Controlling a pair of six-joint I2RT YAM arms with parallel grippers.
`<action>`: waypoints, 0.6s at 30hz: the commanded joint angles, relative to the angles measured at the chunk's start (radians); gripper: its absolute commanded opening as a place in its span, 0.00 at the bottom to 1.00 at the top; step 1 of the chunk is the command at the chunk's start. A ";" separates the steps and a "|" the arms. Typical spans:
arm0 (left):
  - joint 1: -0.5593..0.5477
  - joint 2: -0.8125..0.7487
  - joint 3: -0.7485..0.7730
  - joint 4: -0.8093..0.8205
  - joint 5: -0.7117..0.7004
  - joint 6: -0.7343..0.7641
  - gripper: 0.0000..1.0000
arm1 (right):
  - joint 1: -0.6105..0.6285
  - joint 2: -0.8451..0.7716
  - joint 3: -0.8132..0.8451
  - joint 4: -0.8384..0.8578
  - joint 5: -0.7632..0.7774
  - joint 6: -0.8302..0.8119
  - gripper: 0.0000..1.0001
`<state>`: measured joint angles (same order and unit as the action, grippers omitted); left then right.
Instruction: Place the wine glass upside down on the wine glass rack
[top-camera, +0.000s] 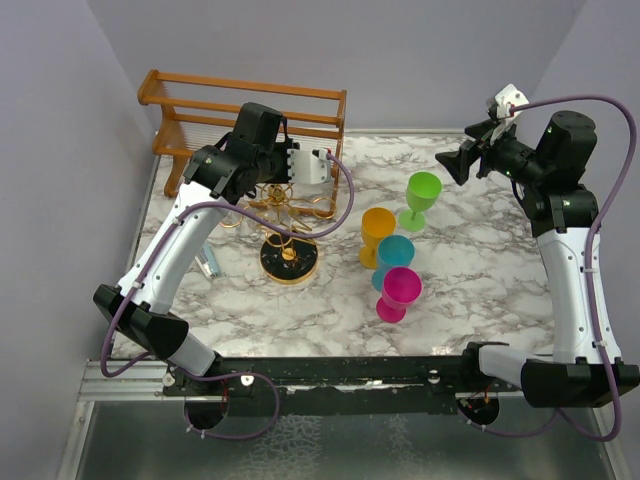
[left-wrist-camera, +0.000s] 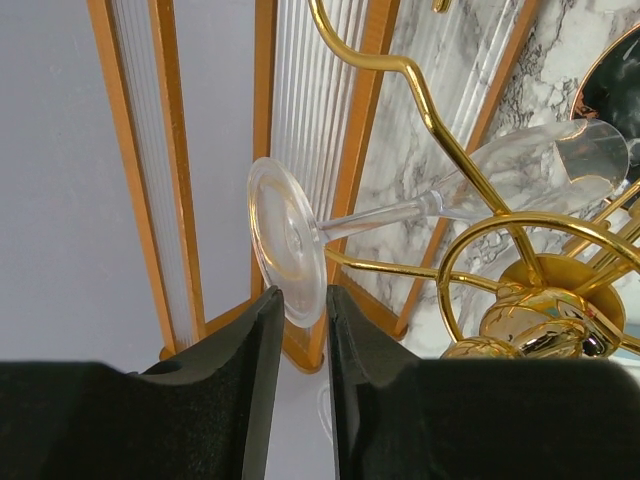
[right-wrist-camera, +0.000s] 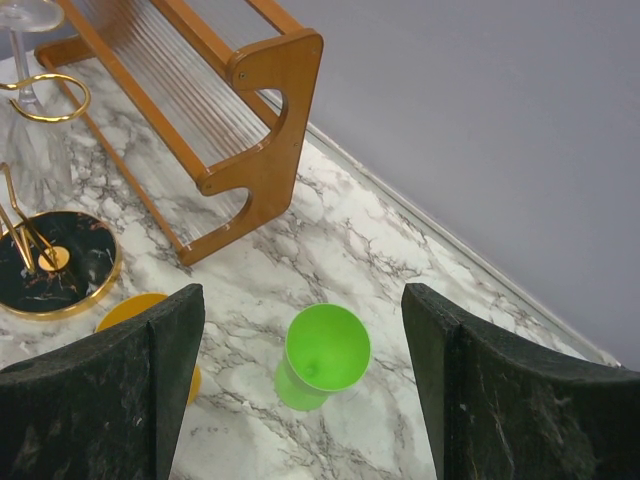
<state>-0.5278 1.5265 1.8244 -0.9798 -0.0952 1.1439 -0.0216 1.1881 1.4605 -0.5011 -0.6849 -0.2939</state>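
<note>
The overhead view is taken from high above and behind the arms, faced down and forward. The whole worktop (top-camera: 480, 290) is covered, with the arm bases at 6 o'clock and the wooden frame (top-camera: 250, 105) at 11 o'clock. The left wrist view is taken very near, past the left hand (left-wrist-camera: 303, 300), toward the gold rack (left-wrist-camera: 520, 290) and the frame's rails. The right wrist view is taken from 2 o'clock, farther off, past the right hand (right-wrist-camera: 302, 300), faced toward 10 o'clock. Frame and rack are shared by all three views; the green cup (right-wrist-camera: 325, 350) is shared by the overhead and right wrist views.
</note>
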 joint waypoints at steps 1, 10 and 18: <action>-0.005 -0.009 0.027 -0.011 0.001 0.016 0.28 | -0.005 -0.021 -0.007 0.027 0.013 -0.013 0.79; -0.005 -0.025 0.035 -0.023 -0.014 0.026 0.30 | -0.006 -0.024 -0.011 0.029 0.011 -0.011 0.79; -0.005 -0.043 0.039 -0.032 -0.049 0.031 0.33 | -0.008 -0.032 -0.016 0.030 0.012 -0.011 0.80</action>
<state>-0.5278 1.5257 1.8339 -0.9966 -0.1059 1.1622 -0.0216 1.1828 1.4570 -0.5007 -0.6853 -0.2939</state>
